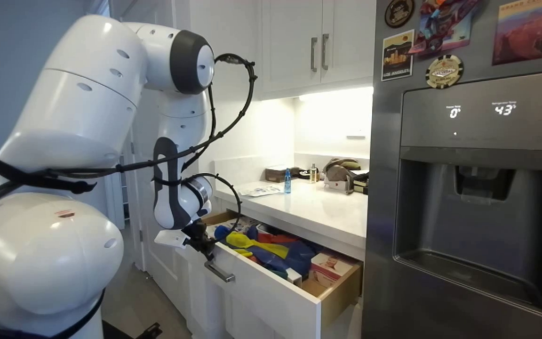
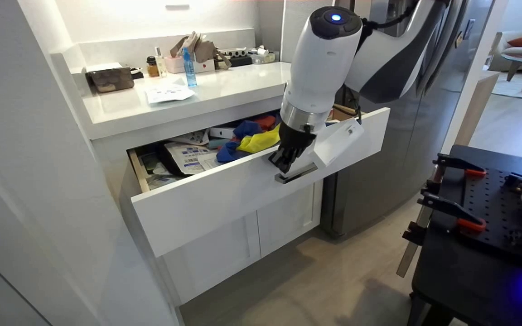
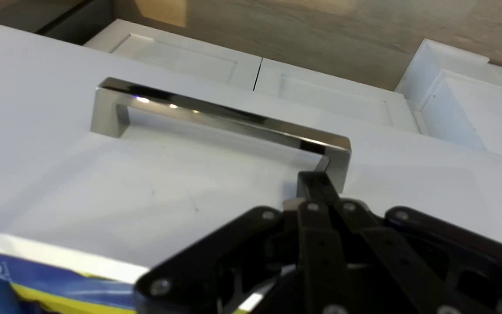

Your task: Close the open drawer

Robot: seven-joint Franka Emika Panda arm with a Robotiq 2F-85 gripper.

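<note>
Drawer (image 2: 243, 188) outward, lengthwise along counter (image 2: 238, 83)

Beneath the counter (image 1: 318, 207), the drawer (image 1: 275, 299) juts out beside the refrigerator (image 1: 468, 132).

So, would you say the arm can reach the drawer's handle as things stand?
Probably yes: in the wrist view the gripper, jaws shut, sits by one end of the handle, with nothing visible in the way, though I cannot tell whether they touch.
</note>
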